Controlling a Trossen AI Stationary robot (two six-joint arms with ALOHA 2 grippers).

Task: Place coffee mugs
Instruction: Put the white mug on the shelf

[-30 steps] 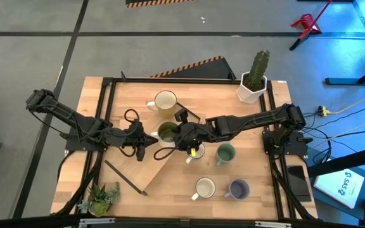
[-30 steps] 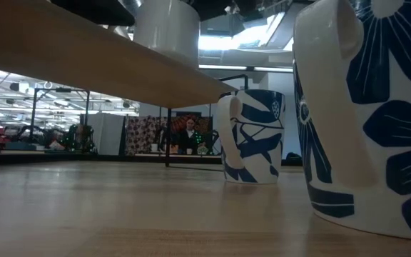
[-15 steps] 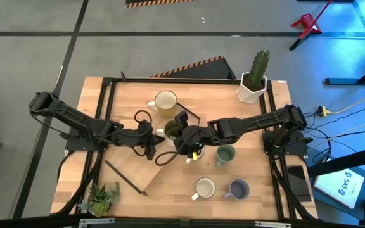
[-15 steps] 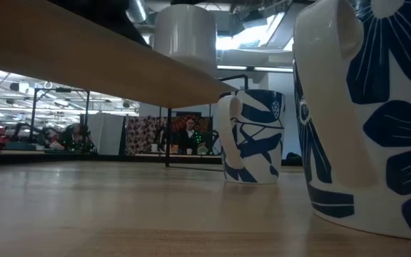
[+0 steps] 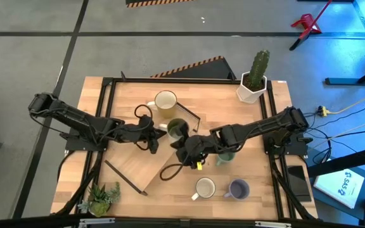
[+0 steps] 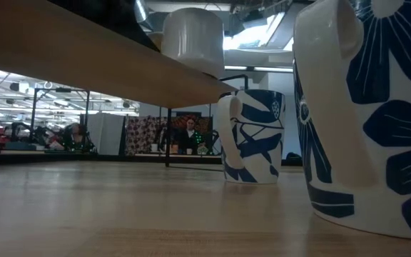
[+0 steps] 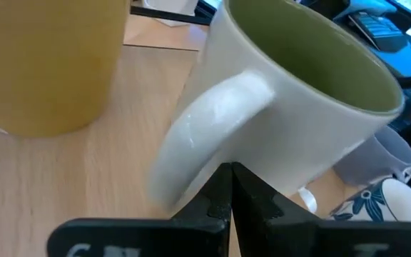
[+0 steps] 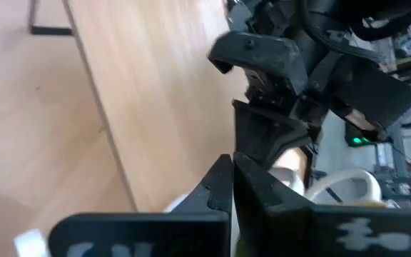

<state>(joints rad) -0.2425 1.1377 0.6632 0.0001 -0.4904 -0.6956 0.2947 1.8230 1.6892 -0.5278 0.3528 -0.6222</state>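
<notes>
Olive-lined white mug (image 7: 291,114) sits just beyond the left gripper (image 7: 231,187), whose fingers are closed, empty.

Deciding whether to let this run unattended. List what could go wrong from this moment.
1. The left gripper is shut and empty right by the olive-lined mug, which looks tilted; it might swing or slip.
2. The right gripper, shut and empty, sits close beside that mug; the arms may collide.
3. A cream mug stands nearby and might be knocked.

Two dark arms reaching inward, nearly meeting mid-scene. Left end effector (image 5: 159,128) stretched out low from the left, fingers pressed together. Right end effector (image 5: 181,154) extended from the right, just beyond it, fingers likewise closed.
</notes>
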